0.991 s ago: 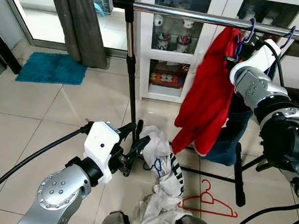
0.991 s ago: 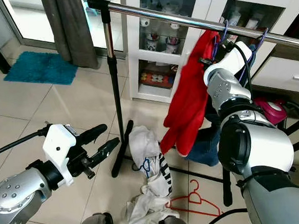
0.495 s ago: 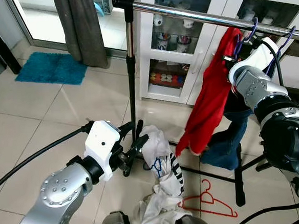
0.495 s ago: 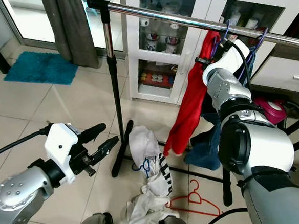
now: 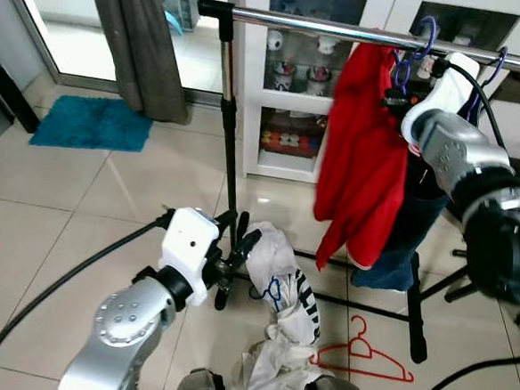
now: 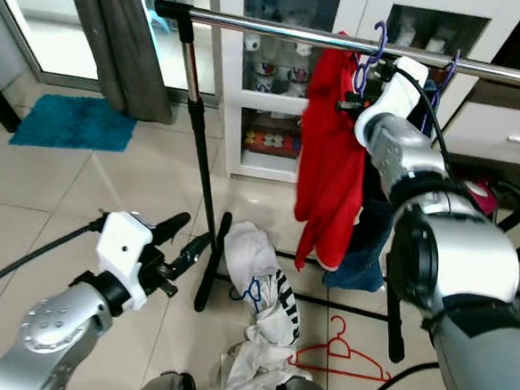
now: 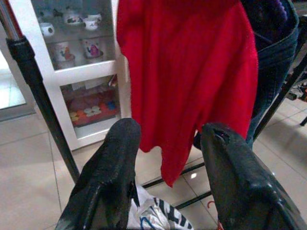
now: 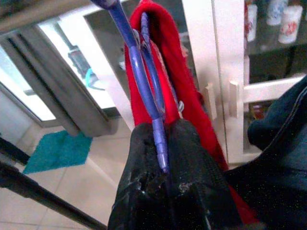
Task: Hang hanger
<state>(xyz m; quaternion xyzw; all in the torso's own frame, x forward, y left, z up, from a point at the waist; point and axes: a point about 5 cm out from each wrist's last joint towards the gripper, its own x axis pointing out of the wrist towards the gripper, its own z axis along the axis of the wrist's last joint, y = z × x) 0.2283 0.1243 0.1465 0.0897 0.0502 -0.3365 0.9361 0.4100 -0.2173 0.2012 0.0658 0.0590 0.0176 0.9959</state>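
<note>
The right gripper (image 8: 165,143) is up high by the rail (image 5: 320,26), and its jaws are pressed tight on the purple hanger (image 8: 144,86). A red top (image 5: 365,161) hangs on that hanger and droops down next to some blue jeans (image 5: 414,229) that are on the rack too. The hook (image 5: 425,33) of the purple hanger sits right at the rail. It looks like it is on or almost on the bar, but I cannot tell for sure if it rests there by itself. So the job looks nearly done. What is left, I think, is to make sure the hook sits over the rail, then let go and pull the arm away without knocking the top off. The left gripper (image 5: 237,250) is low down near the pole of the rack, above a heap of white and striped clothes (image 5: 280,292) on the floor. Its jaws are apart and hold nothing. A red hanger (image 5: 360,349) with no clothes lies on the tiles beside the heap. Behind the rack stands a white cabinet (image 5: 306,85) with cups behind glass. A blue mat (image 5: 90,126) lies by the door, well apart from the rack.
</note>
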